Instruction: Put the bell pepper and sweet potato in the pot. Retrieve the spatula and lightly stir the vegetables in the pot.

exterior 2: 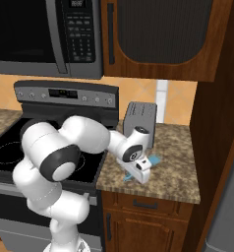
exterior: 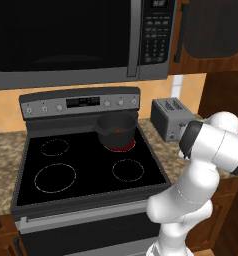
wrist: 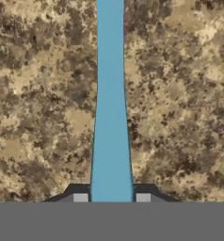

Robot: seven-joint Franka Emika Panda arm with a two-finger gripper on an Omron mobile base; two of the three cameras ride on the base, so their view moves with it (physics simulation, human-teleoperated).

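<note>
While the pot [exterior: 116, 129] sits on the back right burner of the stove [exterior: 86, 165], near the middle of the left base view, something small and red [exterior: 119, 131] lies inside it, most likely the bell pepper. I cannot see a sweet potato in there, so I cannot tell if that part is done. Now the job looks to be at the step of getting the spatula [wrist: 111, 117]. The gripper [wrist: 111, 197] is low over the speckled brown counter [wrist: 38, 94], at the bottom of the hand view, and its two dark fingers [wrist: 80, 194] pinch the spatula from both sides. Stirring is not done yet. The spatula is thin, flat, smooth and light blue. The pot is dark, round and straight-sided. A boxy grey toaster [exterior 2: 139, 118] stands just behind the gripper.
</note>
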